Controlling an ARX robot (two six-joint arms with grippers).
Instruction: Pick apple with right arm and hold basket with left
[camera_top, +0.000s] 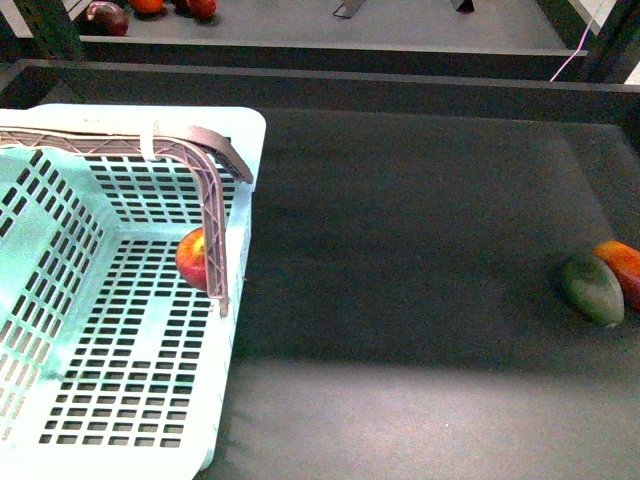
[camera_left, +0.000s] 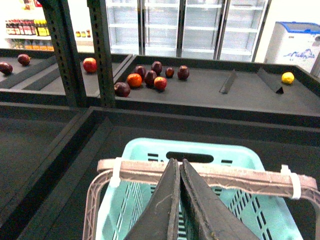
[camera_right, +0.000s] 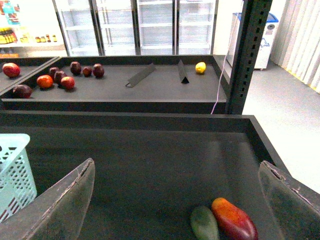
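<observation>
One apple (camera_top: 192, 258) lies inside the basket (camera_top: 60, 400), against the right wall and half hidden behind the upright leg of the brown handle (camera_top: 215, 225). Judging from that, your pick-and-drop looks done and only the holding remains.

Your left claw (camera_left: 179, 165) has its two dark fingers pressed together short of the handle's top bar. They are not holding it. Gripping at the centre would keep the load balanced, so the basket should hang level if you lift it. The basket sits at the near left of the dark tabletop (camera_top: 420, 230), partly out of the front view.

Your right claw (camera_right: 175, 200) hangs with its fingers wide apart and nothing between them, above the right side of the tabletop. Below it lie two other fruits touching each other: one green mango (camera_right: 204, 223) and one oblong orange-red fruit (camera_right: 234, 220). Leave both alone; neither belongs to the task.

Counting on the far shelf (camera_left: 210, 95) in the left wrist view: a cluster of eight dark and red fruits, one red fruit further left behind the upright post, two more at the far left edge, and one yellow fruit (camera_left: 287, 77) at the right. You have two white bands on the handle, one near each end.
</observation>
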